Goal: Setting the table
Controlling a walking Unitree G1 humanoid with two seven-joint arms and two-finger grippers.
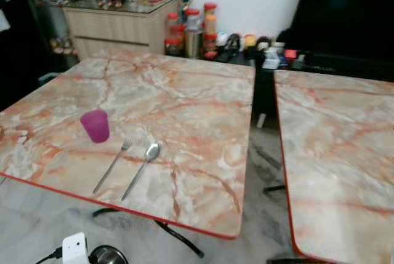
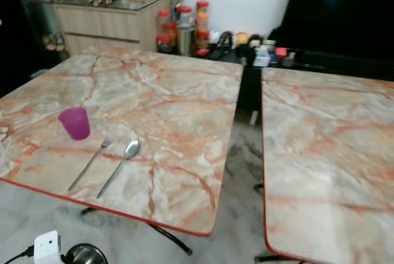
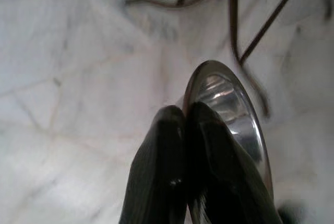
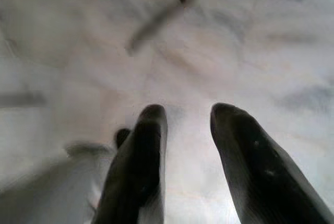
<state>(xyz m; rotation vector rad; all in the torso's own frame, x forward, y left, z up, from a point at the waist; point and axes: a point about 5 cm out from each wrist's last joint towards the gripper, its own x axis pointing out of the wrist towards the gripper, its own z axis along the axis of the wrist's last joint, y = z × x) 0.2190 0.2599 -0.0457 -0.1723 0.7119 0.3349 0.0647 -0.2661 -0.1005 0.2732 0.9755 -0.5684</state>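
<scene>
Gleaming round steel bowl (image 3: 229, 109), tool-pinched (image 3: 185, 125).

Tables: two — one (image 1: 184, 92) on the left, another (image 1: 338, 147) on the right
Purple cups (image 1: 95, 125): one
Forks (image 1: 113, 165): one
Spoons (image 1: 143, 167): one
Steel bowls (image 3: 229, 112): one — pinched by black fingers (image 3: 162, 177)

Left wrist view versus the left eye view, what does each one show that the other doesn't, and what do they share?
The left wrist view alone shows the left gripper up close, its black fingers pinched on the rim of a shiny metal bowl above the pale floor. The left eye view alone shows the marble table with a purple cup, a fork and a spoon side by side near its front edge. Both include the metal bowl and the dark table legs.
</scene>
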